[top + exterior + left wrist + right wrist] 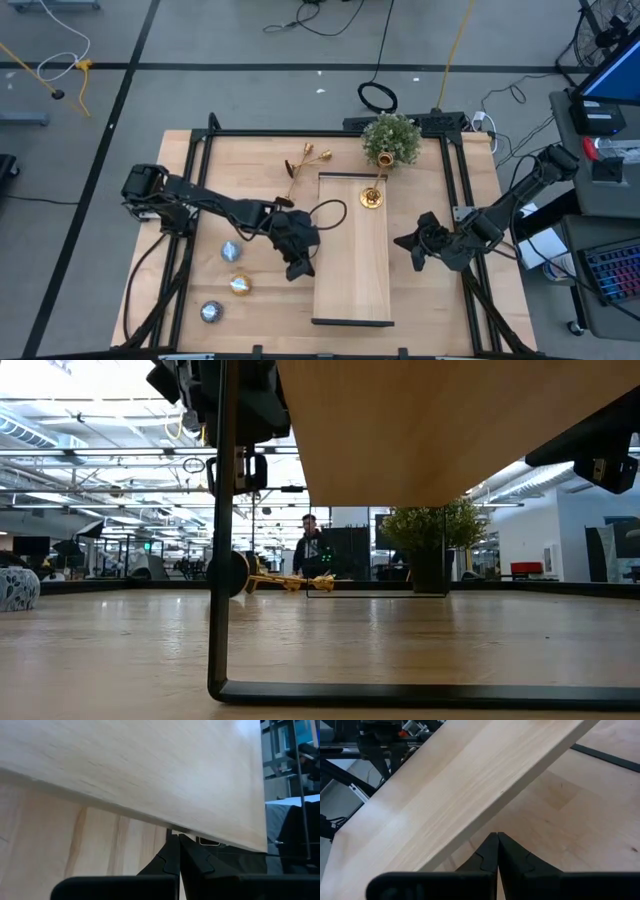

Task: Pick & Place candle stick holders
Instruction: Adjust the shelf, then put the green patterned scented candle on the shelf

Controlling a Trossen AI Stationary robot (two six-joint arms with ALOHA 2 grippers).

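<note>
A: The left gripper point(298, 268) has its fingers pressed together on nothing, hanging just beside the left edge of the raised wooden shelf point(352, 270). The right gripper point(419, 252) is likewise clenched and empty, just off the shelf's right edge.

B: Where are the candle stick holders?

A: One gold holder point(372, 197) stands upright on the far end of the shelf, close to the potted plant point(390, 140). The other two holders point(303, 162) lie tipped over on the table, off the shelf's far left corner.

B: So which step is this?

A: I'd judge one holder is placed and two remain. Neither arm is reaching yet. Next, the left arm would need to open its fingers and travel from the shelf's side toward its far left corner, then take a slim stem lying flat.

B: Anything unclear?

A: The two fallen holders overlap, so I cannot tell which is taller or whether they touch. From table height they are a small gold streak point(275, 580) beyond the shelf's leg. Both wrist cameras show mostly the shelf's board and no holder.
</note>
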